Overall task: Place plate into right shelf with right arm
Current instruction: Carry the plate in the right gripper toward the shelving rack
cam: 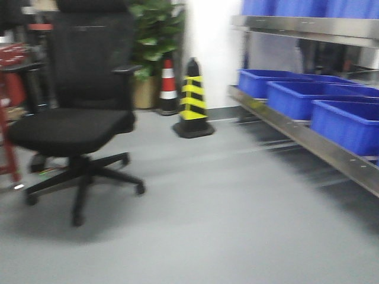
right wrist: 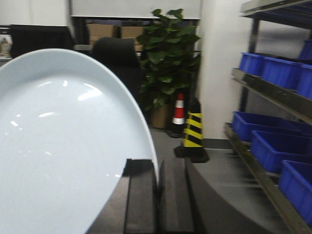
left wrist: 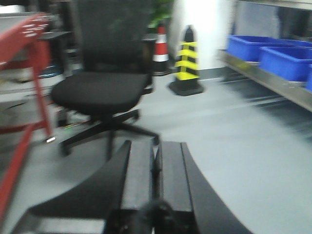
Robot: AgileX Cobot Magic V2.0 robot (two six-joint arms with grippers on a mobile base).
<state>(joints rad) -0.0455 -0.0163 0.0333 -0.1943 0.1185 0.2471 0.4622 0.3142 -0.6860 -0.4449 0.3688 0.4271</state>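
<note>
Lower centre, right gripper point(right wrist: 157, 170) pinches plate point(right wrist: 63, 146) rim; right shelf point(right wrist: 273, 95) along frame right; left gripper point(left wrist: 156, 156) closed, empty

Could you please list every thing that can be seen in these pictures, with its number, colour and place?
plate: one, white, held by its rim in the right gripper
right shelf: one, shiny steel, on the right side of the room
blue bins: several, blue, in rows on the shelf levels
office chair: one, black, on the grey floor at left
bollard: one, black with yellow stripes, by the white wall
traffic cone: one, red and white, behind the bollard
potted plant: one, green, behind the cones
red-framed table: one, red, far left
left gripper: one, black, shut and empty
right gripper: one, black, shut on the plate
</note>
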